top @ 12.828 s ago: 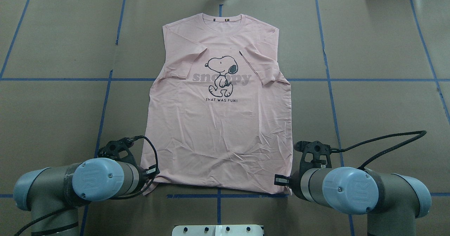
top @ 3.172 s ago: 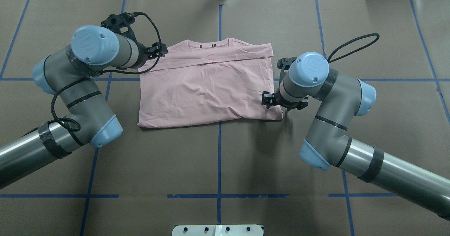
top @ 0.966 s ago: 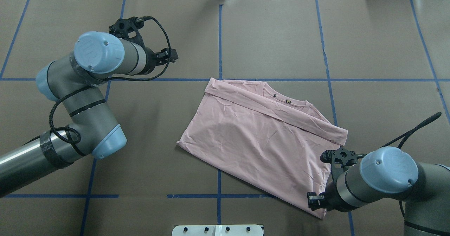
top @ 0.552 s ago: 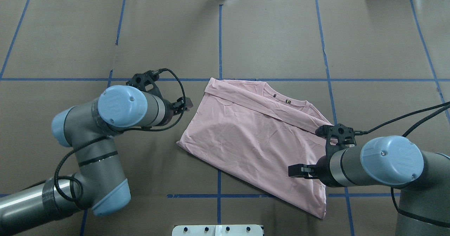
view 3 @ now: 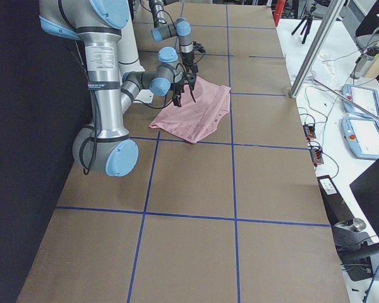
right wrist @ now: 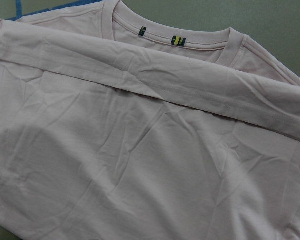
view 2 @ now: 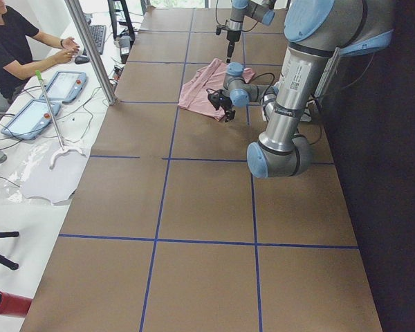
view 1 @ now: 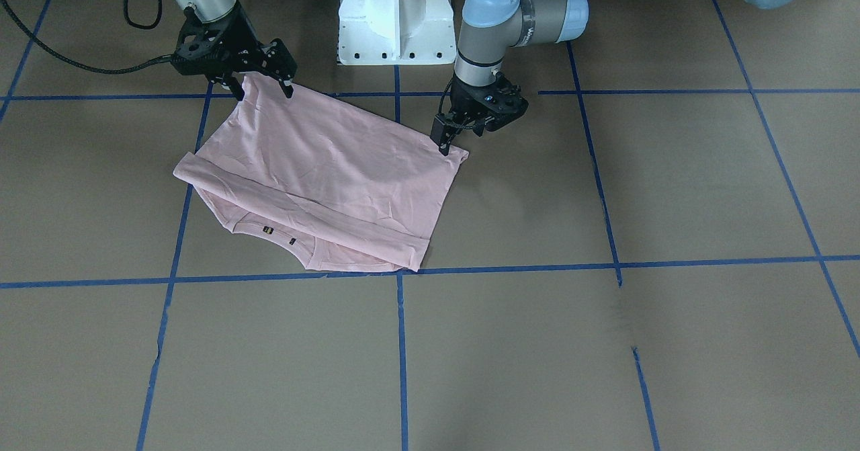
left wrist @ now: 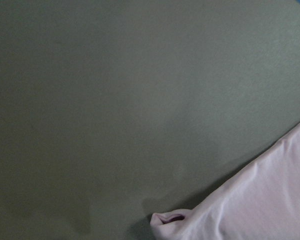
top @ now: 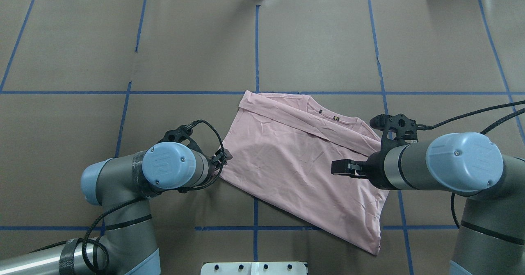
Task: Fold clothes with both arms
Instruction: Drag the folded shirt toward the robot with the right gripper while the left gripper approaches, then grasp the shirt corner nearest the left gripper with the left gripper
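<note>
Shirt lies askew on the table, near centre, folded in half; I judge further folds remain. Right gripper hovers above it, spread wide, empty. Left gripper at left corner; spread wide.

No legible text; T-shirt collar tags illegible.
</note>
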Robot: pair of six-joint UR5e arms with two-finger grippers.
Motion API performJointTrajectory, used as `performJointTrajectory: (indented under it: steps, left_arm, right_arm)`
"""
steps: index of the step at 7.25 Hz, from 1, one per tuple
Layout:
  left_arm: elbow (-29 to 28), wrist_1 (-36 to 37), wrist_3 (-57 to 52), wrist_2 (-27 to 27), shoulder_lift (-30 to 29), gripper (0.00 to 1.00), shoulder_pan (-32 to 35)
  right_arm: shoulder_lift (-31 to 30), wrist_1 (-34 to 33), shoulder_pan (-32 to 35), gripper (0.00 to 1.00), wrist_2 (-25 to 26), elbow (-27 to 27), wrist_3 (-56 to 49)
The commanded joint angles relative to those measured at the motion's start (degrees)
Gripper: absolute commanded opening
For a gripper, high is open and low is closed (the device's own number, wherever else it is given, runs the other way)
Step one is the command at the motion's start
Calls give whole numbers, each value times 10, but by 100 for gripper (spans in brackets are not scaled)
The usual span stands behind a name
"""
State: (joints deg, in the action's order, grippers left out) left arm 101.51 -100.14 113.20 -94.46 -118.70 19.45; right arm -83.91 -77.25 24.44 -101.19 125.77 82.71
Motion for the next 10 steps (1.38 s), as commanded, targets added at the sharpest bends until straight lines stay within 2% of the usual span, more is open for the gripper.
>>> performJointTrajectory:
  steps: [1,3,4,5,6,7,10]
  left_arm:
    - [-21,0,21,7,-17,93,-4]
    - [-29,-1,20,15,-16,86,-4]
    - [-30,-1,20,22,-16,73,-4]
    - [-29,-1,19,23,-15,49,-4]
    - [-28,0,18,23,-14,12,-3]
    - [-26,0,12,23,-14,0,-3]
    - [-20,0,1,22,-15,0,2]
  right_arm:
    - [1,0,5,100,0,-1,0]
    - [1,0,5,100,-1,0,0]
    - [1,0,5,100,-1,0,0]
    - [0,0,5,100,-1,0,0]
    - [-1,0,6,100,-2,0,0]
    - [-2,0,6,100,-1,0,0]
    - [-2,0,5,100,-1,-1,0]
